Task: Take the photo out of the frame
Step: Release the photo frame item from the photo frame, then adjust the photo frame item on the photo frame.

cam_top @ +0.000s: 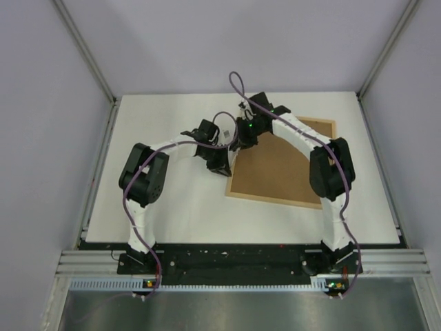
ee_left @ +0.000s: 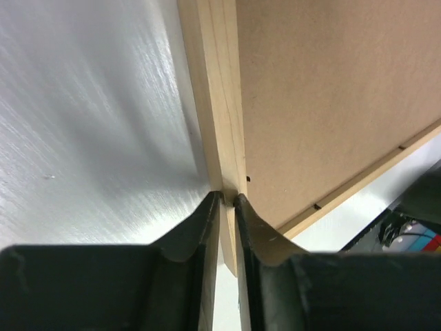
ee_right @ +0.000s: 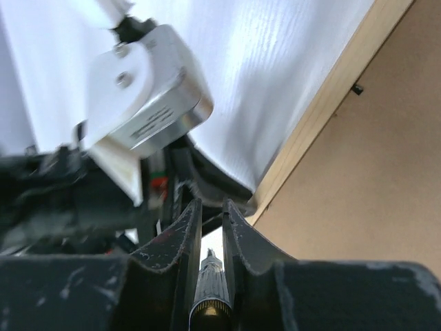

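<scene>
The frame lies face down right of the table's centre, its plain brown backing board up. The photo is hidden under that board. My left gripper is at the frame's left corner. In the left wrist view its jaws are shut on the light-wood border, next to the backing board. My right gripper hovers just behind that corner. Its fingers stand almost together around a thin dark pointed pen-like tool, with the frame's border to their right.
The white table is walled by grey panels, with a metal rail along the near edge. The left arm's silver-white wrist camera block sits very close in front of my right gripper. Small black tabs line the frame's inner edge.
</scene>
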